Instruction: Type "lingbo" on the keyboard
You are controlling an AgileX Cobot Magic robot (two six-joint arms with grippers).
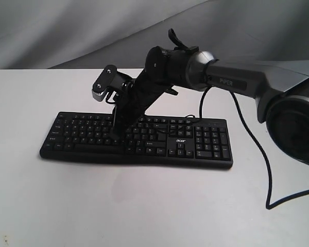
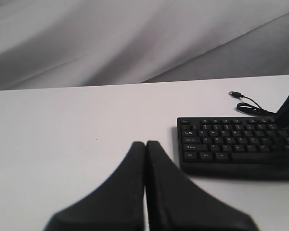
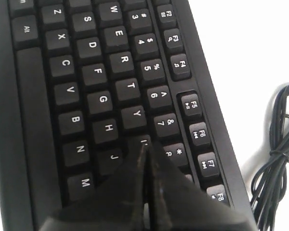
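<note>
The long black keyboard (image 1: 195, 146) lies flat on the white table, number pad to the right. My right gripper (image 1: 116, 136) reaches across from the right and points steeply down at the keyboard's left-middle keys. In the right wrist view the gripper (image 3: 145, 144) is shut, its tips on the keyboard (image 3: 86, 72) at the key just after Y, between J and 8; that key's legend is mostly hidden. My left gripper (image 2: 145, 143) is shut and holds nothing, hovering over bare table left of the keyboard (image 2: 231, 144). The left arm is out of the exterior view.
The thin USB cable (image 2: 248, 102) curls on the table behind the keyboard, and its bundled loops (image 3: 274, 163) show beside the function keys. A thick black arm cable (image 1: 268, 180) drapes over the table at the right. A grey cloth backdrop (image 1: 67, 31) hangs behind.
</note>
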